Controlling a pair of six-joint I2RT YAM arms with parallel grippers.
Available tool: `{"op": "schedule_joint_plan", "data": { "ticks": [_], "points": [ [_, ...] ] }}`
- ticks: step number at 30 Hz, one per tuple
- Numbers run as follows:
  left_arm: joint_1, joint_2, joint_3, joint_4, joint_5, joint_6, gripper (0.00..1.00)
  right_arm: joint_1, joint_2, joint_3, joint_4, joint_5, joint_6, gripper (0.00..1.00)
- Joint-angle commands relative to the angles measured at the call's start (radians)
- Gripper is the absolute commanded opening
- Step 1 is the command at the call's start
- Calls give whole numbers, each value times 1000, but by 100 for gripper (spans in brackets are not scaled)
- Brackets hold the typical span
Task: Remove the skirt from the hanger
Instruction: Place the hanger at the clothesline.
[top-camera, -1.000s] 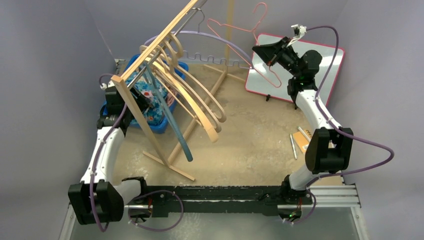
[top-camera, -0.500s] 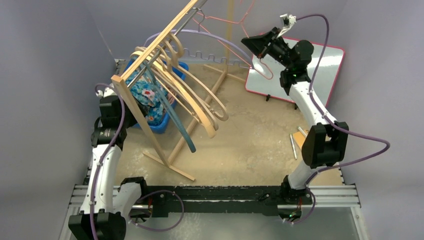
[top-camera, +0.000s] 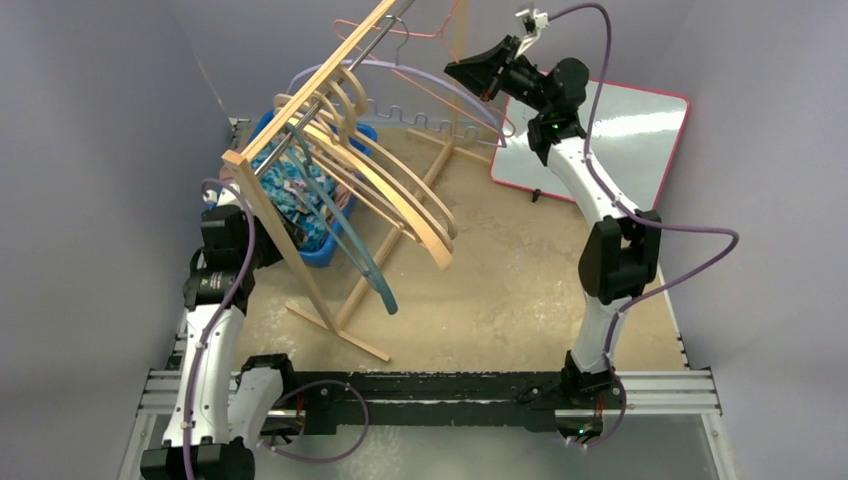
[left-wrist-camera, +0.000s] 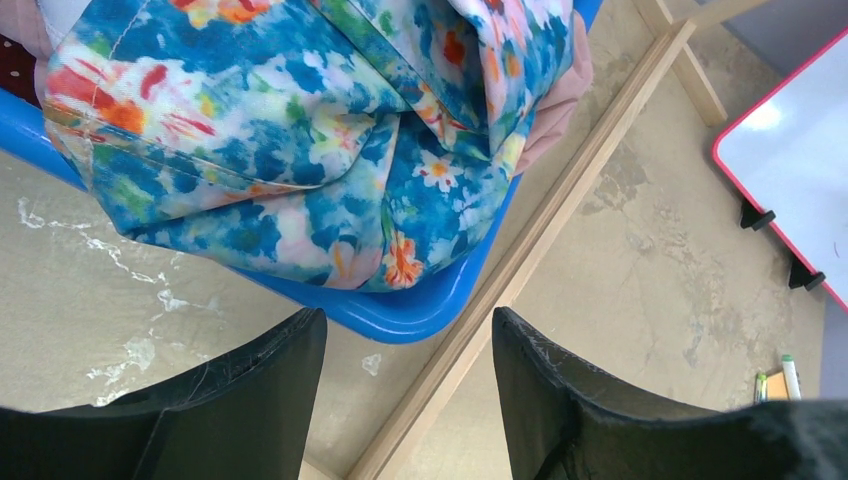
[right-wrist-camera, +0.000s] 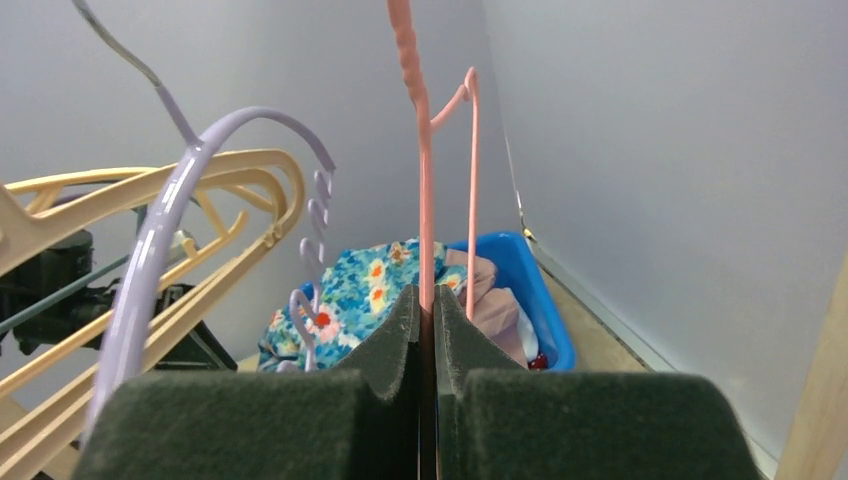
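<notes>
Grey walls (top-camera: 100, 120) close around a sandy desk (top-camera: 520, 280). Your wooden rack (top-camera: 310, 85) stands over the desk's left half. Its bar climbs from the near left toward the far middle, and a row of wooden hangers (top-camera: 405, 195) and one blue hanger (top-camera: 365, 265) swing out toward the centre. A lilac hanger (right-wrist-camera: 150, 250) curves near the bar's far end.

The skirt (left-wrist-camera: 300, 130), blue with a flower print, lies bunched in a blue bin (left-wrist-camera: 350, 310) at the desk's far left corner, behind the rack. Its folds reach the bin's near rim, and some pink cloth (left-wrist-camera: 560, 110) shows beside it in the same bin.

Your left fingers (left-wrist-camera: 255, 385) stand apart with nothing between them, just above the bin's near rim. Through the gap you see that rim and a wooden rail of the rack's foot. The fingers are close to the skirt but not touching it.

Your right arm reaches high over the desk's far edge. Its right fingers (right-wrist-camera: 385, 345) are pressed together on the thin wire of a pink hanger (right-wrist-camera: 425, 200), which rises straight up out of the pinch in the wrist view. The wire runs close to the lilac hanger and the bar's far end; you cannot tell whether its hook sits on the bar.

A red-framed whiteboard (top-camera: 610, 140) leans at the far right corner, well apart from the bin.
</notes>
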Motion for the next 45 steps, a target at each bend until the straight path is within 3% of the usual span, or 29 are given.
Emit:
{"op": "schedule_joint_plan", "data": {
  "ticks": [1, 8, 13, 20, 35, 41, 45],
  "points": [
    [6, -31, -5, 63, 20, 20, 61, 21, 16, 95, 94, -25, 14, 0],
    [6, -42, -11, 61, -1, 13, 60, 36, 27, 80, 229, -12, 87, 0],
    [6, -49, -11, 60, -13, 11, 60, 35, 9, 35, 284, 78, 127, 0],
    [6, -69, -12, 57, -23, 7, 60, 44, 68, 77, 378, 56, 215, 0],
    [6, -75, -15, 59, -43, 5, 60, 108, 196, 136, 534, 127, 246, 0],
    [6, -76, -13, 60, -48, 5, 60, 114, 142, 15, 710, 204, 265, 0],
    [8, -76, -15, 61, -47, 5, 60, 114, 119, 16, 697, 229, 233, 0]
  ]
}}
